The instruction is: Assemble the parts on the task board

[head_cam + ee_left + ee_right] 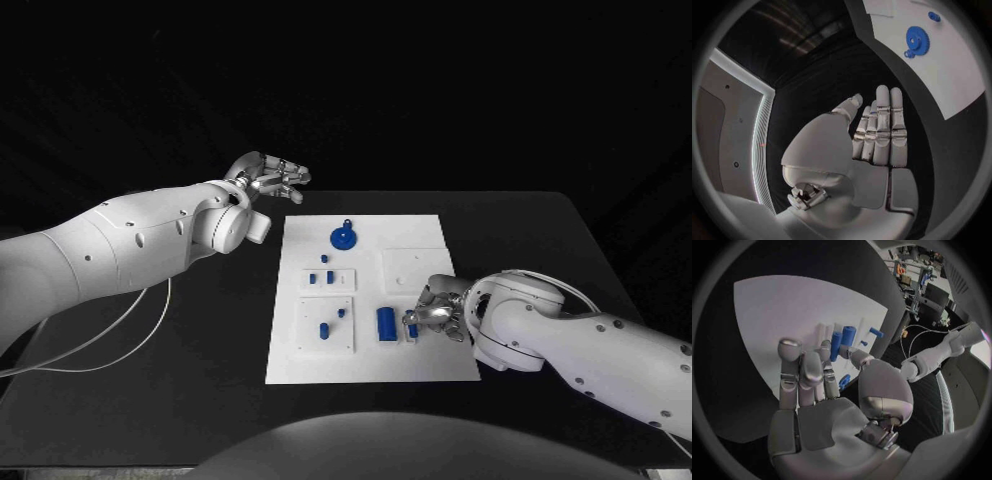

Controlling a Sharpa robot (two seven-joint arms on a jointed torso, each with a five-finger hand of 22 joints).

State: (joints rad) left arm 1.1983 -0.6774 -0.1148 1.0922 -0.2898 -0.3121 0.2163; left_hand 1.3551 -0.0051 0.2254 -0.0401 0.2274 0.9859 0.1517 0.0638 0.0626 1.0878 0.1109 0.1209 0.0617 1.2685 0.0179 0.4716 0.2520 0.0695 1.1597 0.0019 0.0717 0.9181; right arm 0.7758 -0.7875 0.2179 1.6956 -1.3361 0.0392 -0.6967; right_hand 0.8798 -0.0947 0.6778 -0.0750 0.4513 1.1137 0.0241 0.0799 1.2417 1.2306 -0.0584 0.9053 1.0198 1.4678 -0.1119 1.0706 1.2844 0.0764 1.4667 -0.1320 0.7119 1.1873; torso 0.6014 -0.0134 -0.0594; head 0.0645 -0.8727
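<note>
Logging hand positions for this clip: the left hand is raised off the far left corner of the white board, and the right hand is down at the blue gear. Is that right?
Not quite. The right hand is down at the blue cylinder near the board's near right side, as the head view shows; the blue gear lies untouched at the far end. The left hand is as stated.

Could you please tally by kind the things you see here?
Silver robot hands: 2 (left hand, right hand)
White task board: 1
Blue gear wheel: 1
Thick blue cylinder: 1
Small blue pieces: 6
Total counted: 11
</note>
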